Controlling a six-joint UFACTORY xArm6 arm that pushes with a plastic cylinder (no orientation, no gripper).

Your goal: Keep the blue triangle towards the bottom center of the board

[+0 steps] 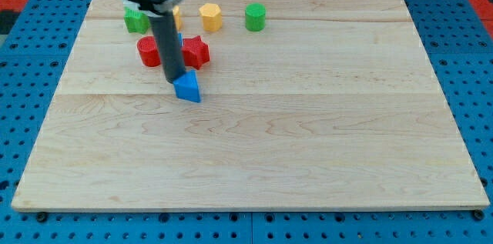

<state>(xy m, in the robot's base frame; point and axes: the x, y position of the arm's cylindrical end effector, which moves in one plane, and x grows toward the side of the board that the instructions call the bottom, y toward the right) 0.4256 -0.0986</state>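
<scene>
One upright rod, my tip (175,81) touching blue triangle (187,88), no claw visible.

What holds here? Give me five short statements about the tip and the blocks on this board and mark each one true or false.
1. My tip is right at the blue triangle, on its upper-left side. True.
2. The blue triangle lies at the bottom centre of the wooden board. False: it sits in the upper-left part, well above the bottom edge.
3. Two red blocks flank the rod, the red cylinder on the view's left and the red star-shaped block on the view's right. True.
4. The green cylinder touches the blue triangle. False: it stands apart near the view's top.
5. The yellow hexagonal block lies left of the green cylinder. True.
</scene>
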